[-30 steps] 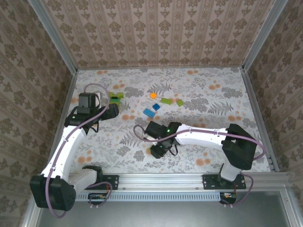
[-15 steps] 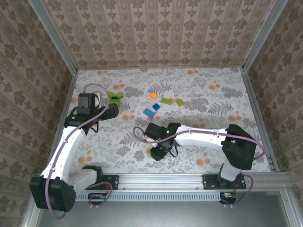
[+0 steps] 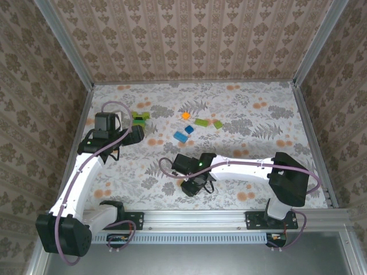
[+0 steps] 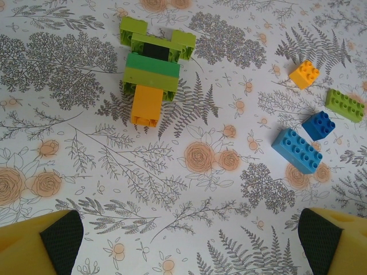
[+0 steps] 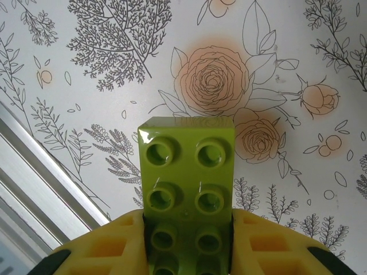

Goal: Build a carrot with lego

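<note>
On the surface (image 3: 258, 109) the carrot (image 4: 152, 74) lies at the far left, just beyond the wide-spread left claw (image 4: 183, 243). Well to its right sits a cluster of loose bricks: a square brick (image 4: 304, 74) farthest back, a long brick (image 4: 344, 105) to its right, and a small brick (image 4: 319, 125) and a wide brick (image 4: 297, 150) nearer. The right claw (image 3: 194, 184) sits at the near middle, with a held brick (image 5: 186, 189) clamped between its fingers

A robot test cell: aluminium frame (image 3: 218, 216), wallpaper-patterned walls (image 3: 195, 40) and floral table (image 3: 258, 109) covering.
</note>
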You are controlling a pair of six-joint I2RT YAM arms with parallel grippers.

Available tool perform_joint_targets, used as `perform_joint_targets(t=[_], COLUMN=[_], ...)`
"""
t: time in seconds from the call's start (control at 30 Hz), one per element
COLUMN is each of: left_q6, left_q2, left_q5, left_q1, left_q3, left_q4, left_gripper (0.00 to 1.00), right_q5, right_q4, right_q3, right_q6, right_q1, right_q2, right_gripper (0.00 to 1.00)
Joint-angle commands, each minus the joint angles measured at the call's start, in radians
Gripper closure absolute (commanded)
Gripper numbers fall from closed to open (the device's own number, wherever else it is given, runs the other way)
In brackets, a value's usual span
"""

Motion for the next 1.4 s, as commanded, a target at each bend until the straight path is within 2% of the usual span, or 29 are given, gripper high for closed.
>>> perform_joint_targets(t=[0.0,0.47,0.77,0.97,1.37], left_q6=[0.014,0.013,0.011,0.012,0.011], left_q2=[-0.019,-0.019,-0.022,-0.020,-0.027], left_q5=[0.014,0.020,0.023,0.026,0.028], left_q1=[-0.006,-0.007,-0.008,-0.010,-0.010], left_q3=[0.004,0.001,0.000,0.001,0.005], left_q4=[0.009,0.013,0.013,0.014,0.012], left_gripper=[0.00,0.00,0.00,0.00,0.00], right_q5=[-0.038,0.001,0.075,0.088,0.158], right_q4=[-0.191,-0.251,-0.134,-0.092,-0.123], right_q3=[-0.155,-0.175,-0.123,-0.110,-0.049], right_q6=[0.053,0.145,0.224,0.212,0.104], right_q1=[0.039,0.087,0.080,0.029,-0.138], right_q2=[0.112,0.073,0.170,0.213,0.169], right_gripper=[0.73,0.73,0.73,0.73,0.74])
